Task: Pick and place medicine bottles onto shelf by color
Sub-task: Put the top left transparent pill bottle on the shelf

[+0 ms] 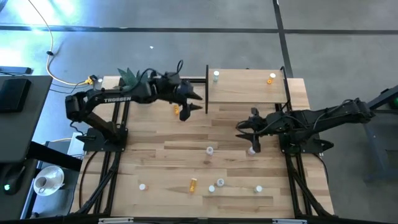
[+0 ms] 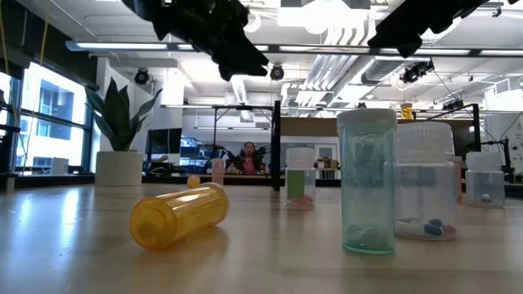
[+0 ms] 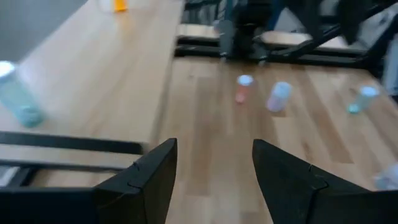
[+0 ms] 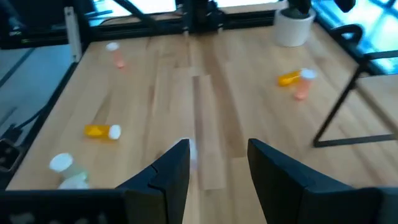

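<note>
– Bottles! Which one is closest to the left gripper (image 1: 200,102)?
– The orange bottle (image 1: 176,110). From above, it sits on the table near the gripper, at about 8 o'clock from it. The gripper is high up by the left edge of the shelf (image 1: 249,93).
– Is the gripper holding anything?
– No. Its fingers are apart with nothing between them.
– Which way does the bottle point?
– From above it is too small to tell. The right wrist view shows it lying on its side, with a pink bottle (image 4: 301,92) just beside it.
– And the right gripper (image 1: 244,129)?
– It is open and empty too, well away from the orange bottle. A white bottle (image 1: 252,150) is near it, at about 5 o'clock. So I think the left arm should take the orange one.
– Where would it go?
– The left wrist view shows a teal bottle (image 3: 18,102) and another orange one (image 3: 118,5) standing on the shelf, well apart. It likely belongs by the orange one.
</note>
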{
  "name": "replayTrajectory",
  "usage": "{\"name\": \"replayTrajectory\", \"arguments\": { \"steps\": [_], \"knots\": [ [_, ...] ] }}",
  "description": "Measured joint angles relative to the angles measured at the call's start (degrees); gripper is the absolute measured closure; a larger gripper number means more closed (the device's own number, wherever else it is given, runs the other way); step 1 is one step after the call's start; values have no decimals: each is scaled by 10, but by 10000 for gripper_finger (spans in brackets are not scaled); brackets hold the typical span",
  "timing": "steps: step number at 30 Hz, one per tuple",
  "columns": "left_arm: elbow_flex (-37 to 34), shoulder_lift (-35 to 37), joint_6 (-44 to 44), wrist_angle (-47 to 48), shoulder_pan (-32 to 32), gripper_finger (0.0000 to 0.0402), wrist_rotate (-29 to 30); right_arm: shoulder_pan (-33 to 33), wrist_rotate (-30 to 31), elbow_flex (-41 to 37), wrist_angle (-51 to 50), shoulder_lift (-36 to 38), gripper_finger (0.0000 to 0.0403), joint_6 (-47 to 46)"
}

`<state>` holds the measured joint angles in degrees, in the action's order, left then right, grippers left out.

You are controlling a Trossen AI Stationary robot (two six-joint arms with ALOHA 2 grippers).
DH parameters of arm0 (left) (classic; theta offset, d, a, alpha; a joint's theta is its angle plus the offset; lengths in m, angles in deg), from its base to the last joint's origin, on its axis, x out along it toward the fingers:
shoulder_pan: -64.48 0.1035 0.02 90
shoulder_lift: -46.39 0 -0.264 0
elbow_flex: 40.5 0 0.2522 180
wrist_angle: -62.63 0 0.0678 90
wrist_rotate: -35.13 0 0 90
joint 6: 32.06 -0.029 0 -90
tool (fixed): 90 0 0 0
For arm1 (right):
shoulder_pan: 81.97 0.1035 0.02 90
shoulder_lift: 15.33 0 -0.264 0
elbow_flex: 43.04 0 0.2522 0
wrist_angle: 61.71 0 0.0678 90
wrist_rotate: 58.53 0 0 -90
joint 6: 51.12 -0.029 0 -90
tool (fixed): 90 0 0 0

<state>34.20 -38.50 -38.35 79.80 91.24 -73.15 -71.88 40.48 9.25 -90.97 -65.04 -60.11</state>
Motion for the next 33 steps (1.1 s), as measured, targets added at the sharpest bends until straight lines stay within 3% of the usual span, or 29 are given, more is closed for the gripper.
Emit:
{"name": "replayTrajectory", "arguments": {
  "steps": [6, 15, 26, 33],
  "knots": [
    [-59, 7, 2, -80, -43, 204, 9, 13, -17, 0, 16, -48, 249, -9],
    [-117, 7, 16, -157, -71, 204, 11, 62, -35, 0, 115, -140, 249, 55],
    [-118, 8, 38, -200, -75, 204, 17, 53, -25, 0, 210, -252, 248, 69],
    [-118, 8, 36, -198, -88, 204, 87, 34, -20, 0, 259, -324, 205, 71]
  ]
}}
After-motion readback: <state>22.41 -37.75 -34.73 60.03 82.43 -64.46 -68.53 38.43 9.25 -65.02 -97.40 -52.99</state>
